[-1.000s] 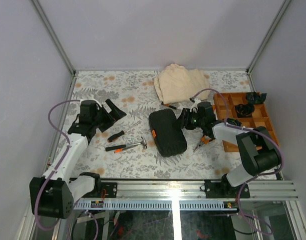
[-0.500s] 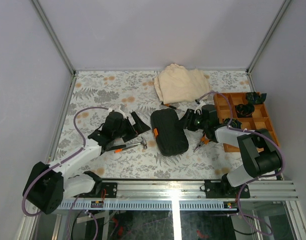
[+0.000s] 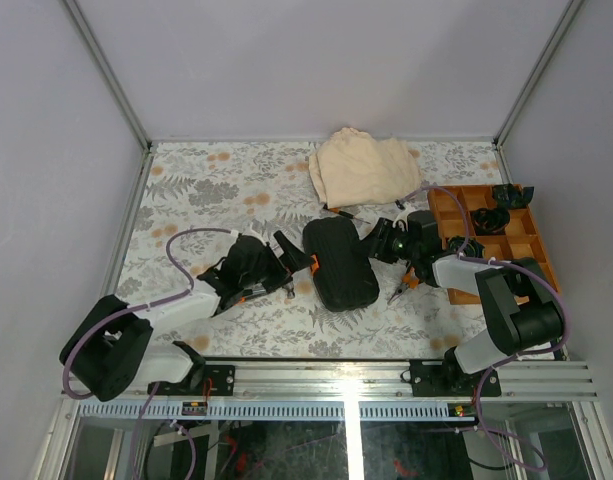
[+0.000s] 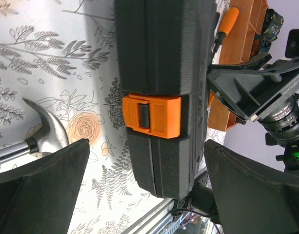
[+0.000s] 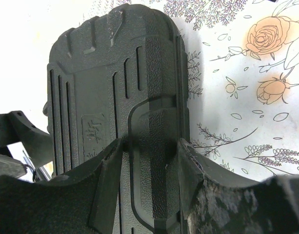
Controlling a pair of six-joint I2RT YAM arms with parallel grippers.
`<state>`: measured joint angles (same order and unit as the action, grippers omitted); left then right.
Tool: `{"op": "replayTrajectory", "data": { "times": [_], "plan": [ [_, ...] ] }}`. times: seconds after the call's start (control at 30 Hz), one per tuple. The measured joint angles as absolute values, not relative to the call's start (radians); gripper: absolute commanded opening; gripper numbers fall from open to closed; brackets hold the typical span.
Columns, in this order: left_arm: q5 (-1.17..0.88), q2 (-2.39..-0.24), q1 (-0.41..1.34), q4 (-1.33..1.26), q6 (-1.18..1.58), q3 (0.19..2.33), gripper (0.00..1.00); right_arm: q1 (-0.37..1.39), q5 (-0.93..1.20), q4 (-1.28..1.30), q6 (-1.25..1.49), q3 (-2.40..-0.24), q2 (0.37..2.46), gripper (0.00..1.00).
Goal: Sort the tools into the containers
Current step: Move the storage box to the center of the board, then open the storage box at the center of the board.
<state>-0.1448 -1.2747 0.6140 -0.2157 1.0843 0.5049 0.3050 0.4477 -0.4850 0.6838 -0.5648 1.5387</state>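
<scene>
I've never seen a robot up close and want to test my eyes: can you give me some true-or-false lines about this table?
1. The black tool case is closed. True.
2. The beige cloth covers the case. False: it lies on the table behind the case.
3. The left gripper is open and faces the case's orange latch. True.
4. The hammer sits in the orange tray. False: it lies on the table beside the left gripper.
5. Orange-handled pliers lie on the table right of the case. True.
</scene>
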Motion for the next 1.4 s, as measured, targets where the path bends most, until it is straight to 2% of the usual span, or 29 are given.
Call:
{"op": "replayTrajectory", "data": {
  "times": [0.37,0.67,1.03,1.4],
  "plan": [
    [-0.122,-1.351,0.635,-0.427,1.196,0.451,1.00,0.300,0.457,-0.502,0.690,-0.559,1.541,0.50],
    [-0.124,-1.450,0.635,-0.567,1.240,0.427,0.93,0.298,0.462,-0.503,0.689,-0.558,1.542,0.50],
    [-0.155,-1.576,0.635,-0.725,1.267,0.426,0.83,0.298,0.464,-0.503,0.689,-0.558,1.544,0.50],
    [-0.173,-1.613,0.635,-0.784,1.277,0.431,0.68,0.298,0.466,-0.503,0.689,-0.558,1.546,0.50]
  ]
}}
